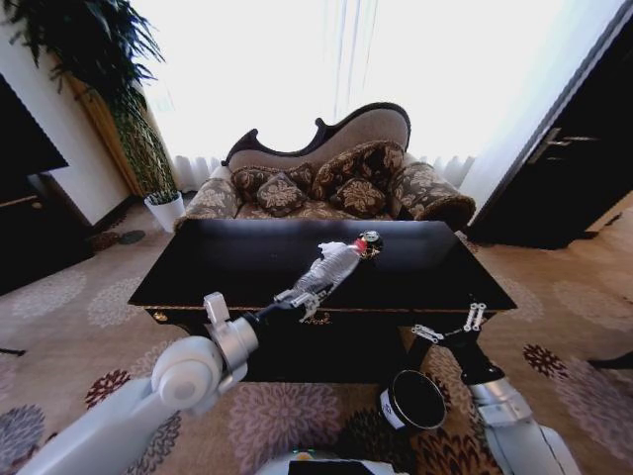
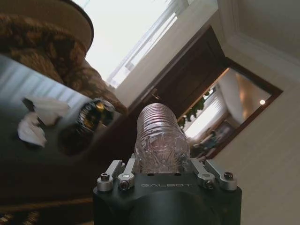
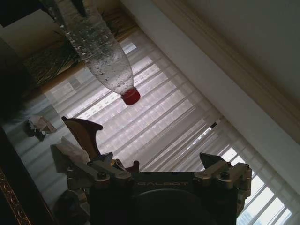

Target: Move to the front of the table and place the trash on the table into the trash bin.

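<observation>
The trash bin (image 1: 415, 400) stood on the patterned carpet (image 1: 297, 416) just in front of the table (image 1: 237, 267), near its right front corner, with its mouth tilted toward the robot. The right gripper (image 1: 450, 331) hovered just above the bin, level with the table's front edge; its jaws were spread wide apart with nothing between them. The left gripper (image 1: 309, 297) reached over the table's front edge near the middle, its jaws closed on the base of one clear plastic bottle (image 1: 331, 270). The bottle was held lifted above the tabletop, its red cap (image 1: 360, 244) pointing away from the robot toward the far edge. In the left wrist view the ribbed bottle (image 2: 161, 140) sat squeezed between the two fingers (image 2: 123, 174) of that gripper (image 2: 161, 174).

Just past the bottle's cap, on the tabletop, lay one small dark shiny round item (image 1: 371, 238) and beside it white crumpled paper (image 1: 328, 248); the left wrist view showed two white scraps (image 2: 40, 117) and the one dark item (image 2: 93, 114) close together.

Behind the table stood one sofa (image 1: 326, 178) with patterned cushions, backed by bright curtains (image 1: 336, 59). To the table's far left were a potted plant (image 1: 163, 203) and a taller leafy plant (image 1: 79, 40); a dark door (image 1: 574, 158) stood to the far right.
</observation>
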